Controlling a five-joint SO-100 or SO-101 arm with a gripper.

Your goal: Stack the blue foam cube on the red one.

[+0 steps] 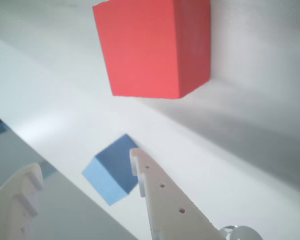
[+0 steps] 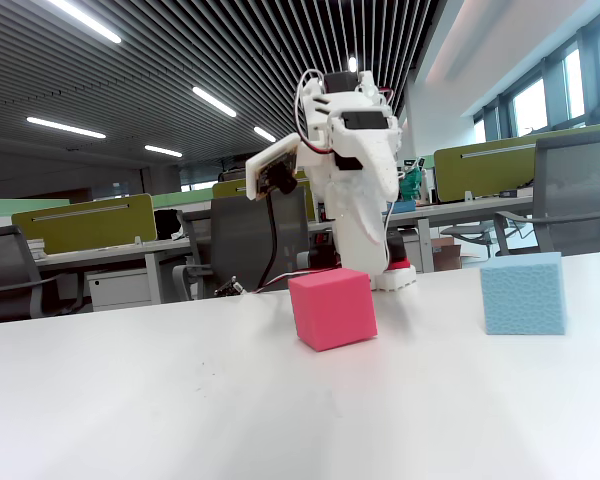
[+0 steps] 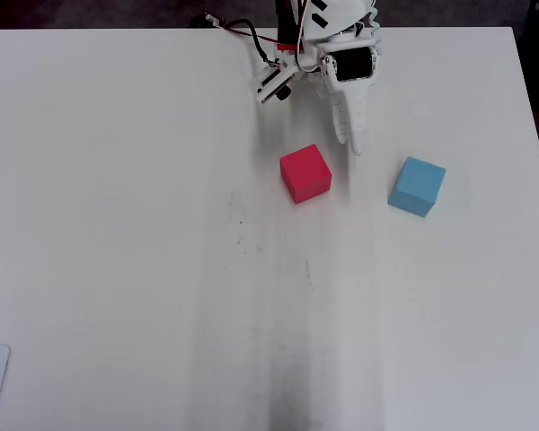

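On the white table [image 3: 117, 224], seen from overhead, we record one blue cube [image 3: 418, 187] resting well to the right of one red cube [image 3: 305, 173], the two apart with bare surface between them; both sit near the arm's end of the table. The gripper [image 3: 352, 144] hangs just behind the gap between them, holding nothing; in the wrist view its two fingers [image 1: 162, 197] stand spread, with the blue cube [image 1: 112, 172] showing between them and the red cube [image 1: 152, 47] beyond. We judge the blue cube light, soft and slightly compressible, matte rather than slippery, best taken across two opposite flat side faces, squarely and gently. Containers: none in view, so no contents to list
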